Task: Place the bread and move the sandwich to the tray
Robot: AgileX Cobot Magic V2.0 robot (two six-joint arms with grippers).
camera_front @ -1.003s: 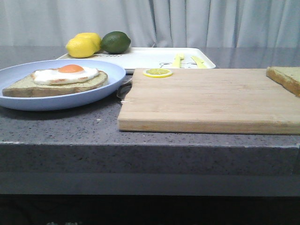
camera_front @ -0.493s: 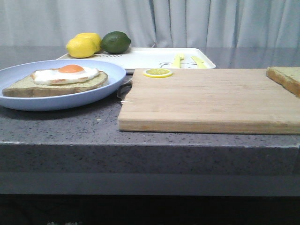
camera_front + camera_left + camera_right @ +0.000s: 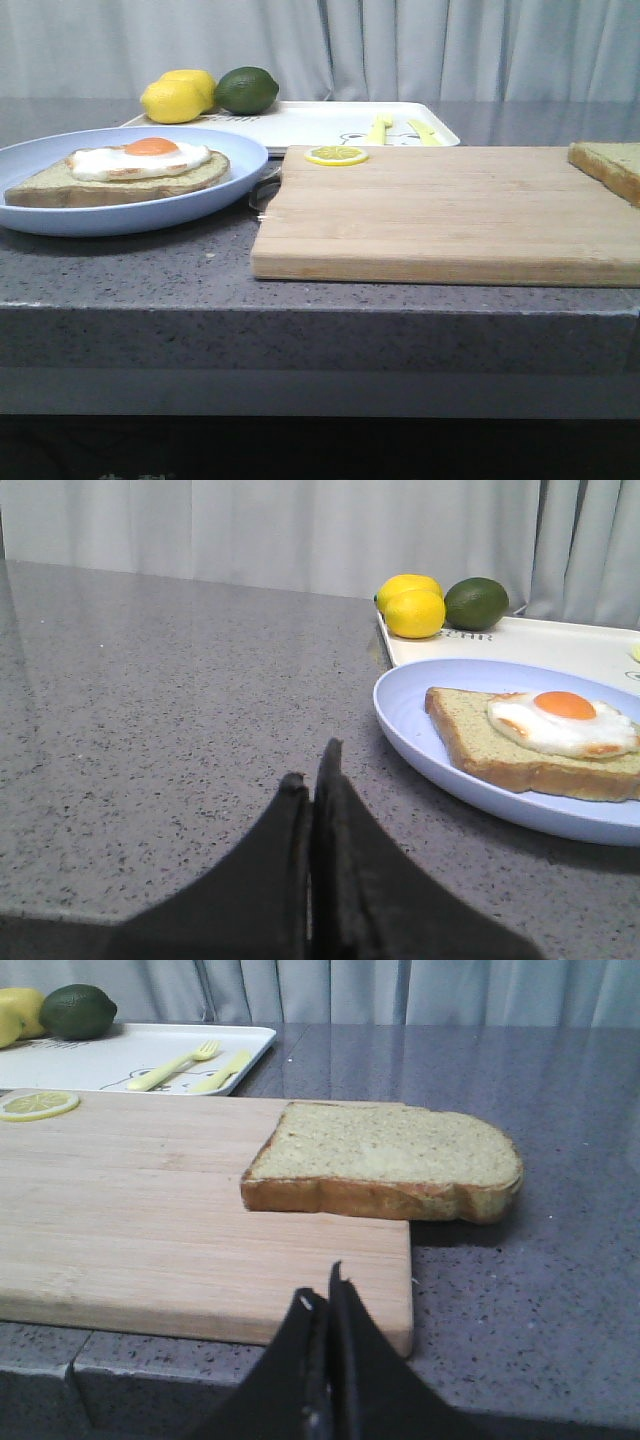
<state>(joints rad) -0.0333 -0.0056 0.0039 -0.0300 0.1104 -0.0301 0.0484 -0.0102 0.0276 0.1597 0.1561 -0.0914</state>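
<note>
Front view, near to far: the wooden cutting board point(image 3: 450, 212) sits at the counter's front edge with a lemon slice point(image 3: 336, 155) on its far left corner. The bread point(image 3: 608, 167) is at the board's far right corner, cut off by the frame. Left of the board, almost touching it, is the blue plate point(image 3: 60, 215) with the sandwich point(image 3: 125, 170), its long side running left-right and the egg yolk up. Behind them is the white tray point(image 3: 310, 125) holding a yellow fork point(image 3: 379, 128) and knife point(image 3: 423, 131), with two lemons point(image 3: 178, 96) and a lime point(image 3: 246, 89) at its left end.

Right wrist view: right gripper point(image 3: 325, 1305) is pinched closed on nothing. The bread lies flat, long side across the board's edge, its rounded end hanging over the counter.

Left gripper point(image 3: 312, 780) is closed and empty too. Some tray lettering near the lime is maybe "EHR", too small to be sure.
</note>
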